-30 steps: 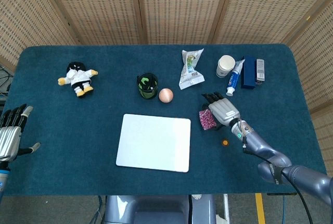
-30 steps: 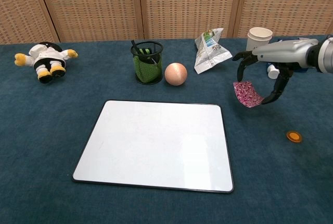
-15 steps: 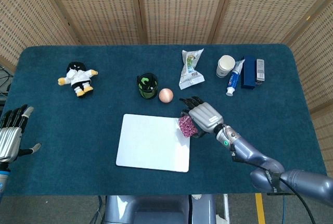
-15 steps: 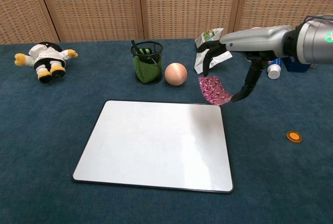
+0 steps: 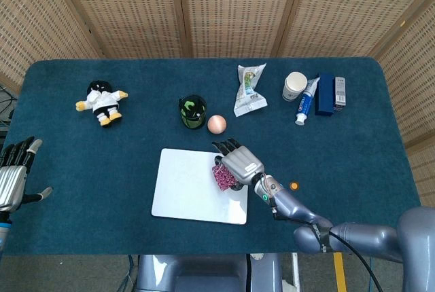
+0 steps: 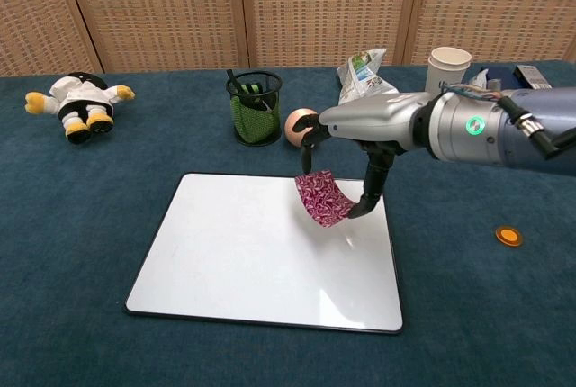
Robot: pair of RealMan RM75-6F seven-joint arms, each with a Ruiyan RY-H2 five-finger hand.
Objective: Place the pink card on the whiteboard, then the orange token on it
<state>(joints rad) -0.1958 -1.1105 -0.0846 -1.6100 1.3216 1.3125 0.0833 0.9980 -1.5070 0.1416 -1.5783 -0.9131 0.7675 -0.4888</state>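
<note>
My right hand (image 5: 237, 162) (image 6: 346, 139) holds the pink patterned card (image 5: 222, 175) (image 6: 323, 198) between thumb and fingers, above the right part of the whiteboard (image 5: 183, 187) (image 6: 234, 252). The card hangs tilted, a little above the board's surface. The orange token (image 5: 294, 186) (image 6: 508, 236) lies on the blue cloth to the right of the board. My left hand (image 5: 13, 176) is at the far left edge of the table in the head view, fingers apart and holding nothing.
Behind the board stand a black mesh pen cup (image 6: 253, 106) and a pink ball (image 6: 298, 126). A snack bag (image 6: 364, 76), paper cup (image 6: 448, 66), tube and boxes (image 5: 329, 92) sit at the back right. A plush toy (image 6: 79, 100) lies back left.
My right hand has carried the pink card leftward from beside the board's right edge to over the whiteboard. The left hand and the token have not moved.
</note>
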